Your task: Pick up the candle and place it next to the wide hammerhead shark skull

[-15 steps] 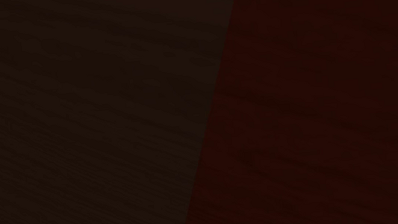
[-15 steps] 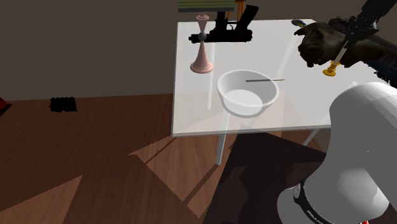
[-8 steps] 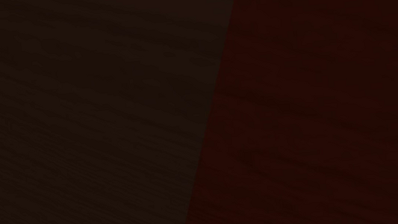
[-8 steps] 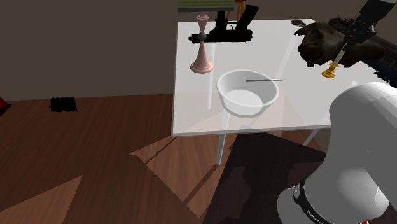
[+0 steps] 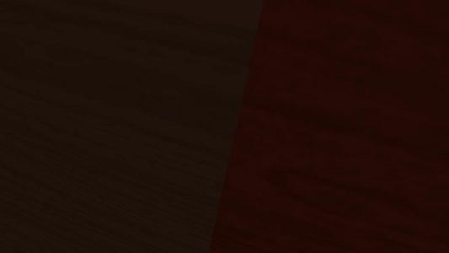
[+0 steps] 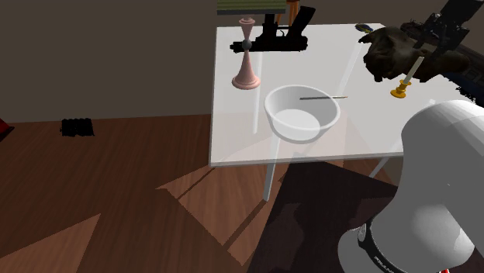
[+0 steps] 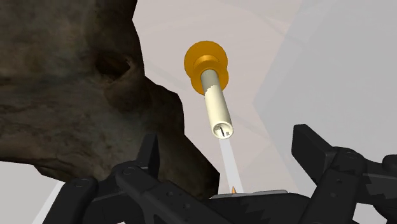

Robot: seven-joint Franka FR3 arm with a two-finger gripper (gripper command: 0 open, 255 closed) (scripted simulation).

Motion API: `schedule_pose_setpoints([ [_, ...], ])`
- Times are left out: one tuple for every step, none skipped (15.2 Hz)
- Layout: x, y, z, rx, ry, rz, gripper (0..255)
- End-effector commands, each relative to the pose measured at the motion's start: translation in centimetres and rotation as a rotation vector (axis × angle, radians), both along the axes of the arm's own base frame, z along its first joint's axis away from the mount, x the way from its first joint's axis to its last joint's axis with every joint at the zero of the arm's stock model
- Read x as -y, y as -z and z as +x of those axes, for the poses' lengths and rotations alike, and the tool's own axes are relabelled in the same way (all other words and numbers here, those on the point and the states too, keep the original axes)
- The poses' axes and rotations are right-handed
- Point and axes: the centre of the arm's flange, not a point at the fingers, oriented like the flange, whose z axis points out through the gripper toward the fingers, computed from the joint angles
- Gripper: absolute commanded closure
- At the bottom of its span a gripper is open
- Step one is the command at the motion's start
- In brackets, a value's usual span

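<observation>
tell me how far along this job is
Done: the candle stands upright on the table beside the skull. In hand: nothing; the gripper hangs open above the candle, fingers clear of it. Left: probably just backing the gripper away.

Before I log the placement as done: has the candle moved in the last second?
Yes. In the second exterior view the candle has shifted slightly down the picture, judged against the unmoved dark skull beside it.

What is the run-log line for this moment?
candle: in gold holder on white table, beside dark skull | claw: open, above candle, not touching | placement: looks done
</observation>
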Motion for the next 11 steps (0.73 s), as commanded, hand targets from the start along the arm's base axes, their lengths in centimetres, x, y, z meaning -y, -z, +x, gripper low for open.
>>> schedule_pose_setpoints([
  [0.0,-1.9,-0.3,0.000,0.000,0.000,0],
  [0.1,-3.2,-0.4,0.000,0.000,0.000,0],
  [0.1,-4.3,-0.6,0.000,0.000,0.000,0],
  [0.1,-4.3,-0.6,0.000,0.000,0.000,0],
  [0.1,-4.3,-0.6,0.000,0.000,0.000,0],
  [0.1,-4.3,-0.6,0.000,0.000,0.000,0],
  [0.1,-4.3,-0.6,0.000,0.000,0.000,0],
  [0.1,-4.3,-0.6,0.000,0.000,0.000,0],
  [0.1,-4.3,-0.6,0.000,0.000,0.000,0],
  [0.1,-4.3,-0.6,0.000,0.000,0.000,0],
  [0.1,-4.3,-0.6,0.000,0.000,0.000,0],
])
